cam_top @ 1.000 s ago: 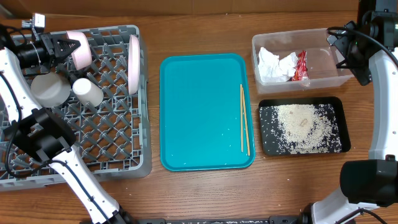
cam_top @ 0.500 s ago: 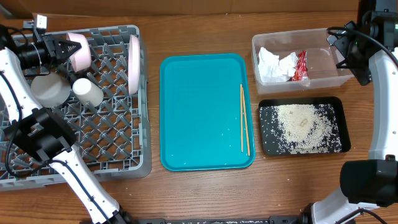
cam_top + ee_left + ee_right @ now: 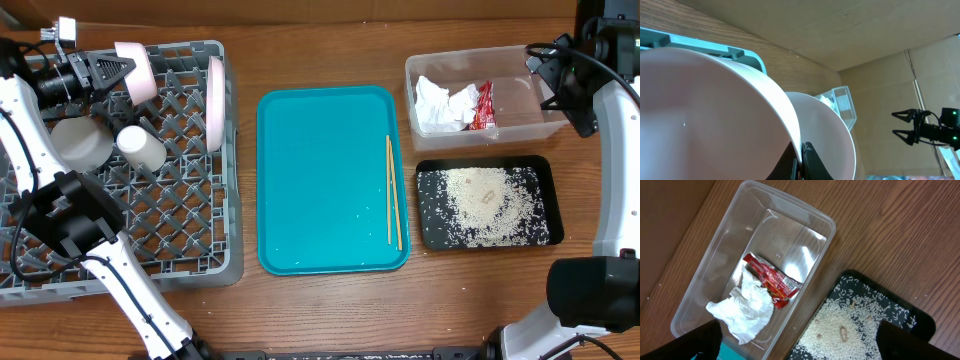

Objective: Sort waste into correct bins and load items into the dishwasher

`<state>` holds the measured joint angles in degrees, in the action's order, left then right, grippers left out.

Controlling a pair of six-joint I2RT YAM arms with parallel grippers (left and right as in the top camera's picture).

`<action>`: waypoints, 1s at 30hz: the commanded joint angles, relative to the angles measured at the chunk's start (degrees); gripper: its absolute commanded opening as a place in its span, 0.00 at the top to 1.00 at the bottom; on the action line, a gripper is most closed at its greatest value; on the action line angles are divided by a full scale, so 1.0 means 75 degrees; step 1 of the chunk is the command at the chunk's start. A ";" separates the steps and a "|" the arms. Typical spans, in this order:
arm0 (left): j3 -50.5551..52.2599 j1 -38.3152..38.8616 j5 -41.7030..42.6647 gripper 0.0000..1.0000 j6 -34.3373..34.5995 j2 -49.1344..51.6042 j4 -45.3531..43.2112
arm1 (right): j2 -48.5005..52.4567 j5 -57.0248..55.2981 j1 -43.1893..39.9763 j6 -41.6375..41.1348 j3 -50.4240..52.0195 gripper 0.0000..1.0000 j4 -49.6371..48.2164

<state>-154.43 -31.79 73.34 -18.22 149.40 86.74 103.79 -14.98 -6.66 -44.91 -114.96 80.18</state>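
Note:
My left gripper (image 3: 104, 71) is shut on the rim of the pale pink bowl (image 3: 136, 70) and holds it on edge over the back left of the grey dish rack (image 3: 190, 250). In the left wrist view the fingers (image 3: 801, 156) pinch the bowl's rim (image 3: 715, 110), with the plate (image 3: 832, 135) behind. The plate (image 3: 214, 95) stands upright in the rack. The grey bowl (image 3: 80, 143) and white cup (image 3: 141, 148) sit in the rack. The chopsticks (image 3: 393, 190) lie on the teal tray. My right gripper (image 3: 805, 345) is open and empty above the clear tub (image 3: 790, 235).
The teal tray (image 3: 320, 180) lies mid-table. The clear tub (image 3: 520, 100) holds the napkin (image 3: 440, 103) and red wrapper (image 3: 484, 105). The black tray (image 3: 430, 170) in front of it holds the rice (image 3: 485, 203). The right arm (image 3: 600, 150) stands along the right edge.
My left gripper has lifted the pink bowl slightly and carried it toward the rack's back edge and a little right. The right arm has not moved.

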 commanded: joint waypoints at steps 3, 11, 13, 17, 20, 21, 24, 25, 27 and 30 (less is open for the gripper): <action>0.0029 0.0041 -0.0667 0.91 -0.0315 0.0166 -0.0032 | -0.0058 -0.0052 0.0006 0.0050 -0.0079 0.00 -0.0020; 0.0079 0.0035 -0.1381 0.85 -0.0318 0.0166 -0.0050 | -0.0058 -0.0052 0.0006 0.0050 -0.0079 0.00 -0.0020; 0.0122 0.0035 -0.1402 0.85 -0.0321 0.0166 -0.0067 | -0.0058 -0.0052 0.0006 0.0050 -0.0079 0.00 -0.0020; 0.0207 0.0026 -0.1705 0.85 -0.0315 0.0166 -0.0087 | -0.0058 -0.0052 0.0006 0.0050 -0.0079 0.00 -0.0020; 0.0221 0.0020 -0.1967 0.86 -0.0172 0.0166 -0.0093 | -0.0058 -0.0052 0.0006 0.0050 -0.0079 0.00 -0.0020; 0.0221 0.0020 -0.1985 0.86 -0.0032 0.0166 -0.0140 | -0.0058 -0.0052 0.0006 0.0050 -0.0079 0.00 -0.0020; 0.0221 0.0015 -0.1985 0.89 0.0265 0.0166 -0.0236 | -0.0058 -0.0052 0.0006 0.0050 -0.0079 0.00 -0.0020; 0.0221 0.0012 -0.1990 0.90 0.0265 0.0166 -0.0230 | -0.0058 -0.0052 0.0006 0.0050 -0.0079 0.00 -0.0020; 0.0221 0.0012 -0.2043 0.91 0.0283 0.0166 -0.0189 | -0.0058 -0.0052 0.0006 0.0050 -0.0079 0.00 -0.0020; 0.0213 0.0006 -0.2040 0.89 0.0510 0.0146 -0.0169 | -0.0058 -0.0052 0.0006 0.0050 -0.0079 0.00 -0.0020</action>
<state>-153.03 -31.79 58.54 -16.40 149.40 85.36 103.79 -15.03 -6.66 -44.91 -114.96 80.20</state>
